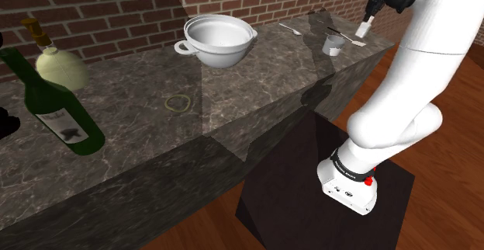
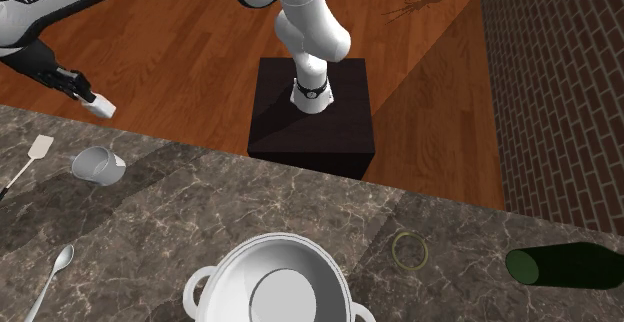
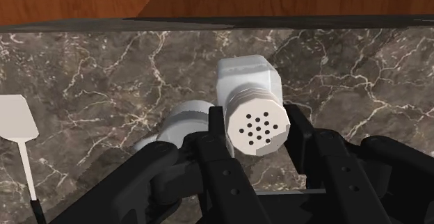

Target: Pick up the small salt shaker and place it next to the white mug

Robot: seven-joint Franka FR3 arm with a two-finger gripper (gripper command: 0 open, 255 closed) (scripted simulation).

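The gripper [image 3: 256, 126] pinches the shaker [image 3: 245, 83], cap toward the wrist, above the counter's [image 3: 104, 69] stand-side edge. The mug [image 3: 182, 122] sits just beside it, lower down.

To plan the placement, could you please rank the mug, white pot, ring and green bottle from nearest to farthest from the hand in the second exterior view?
1. Mug, on the counter just below the hand holding the salt shaker.
2. White pot, bottom middle of the view.
3. Ring, right of the pot.
4. Green bottle, far right edge.
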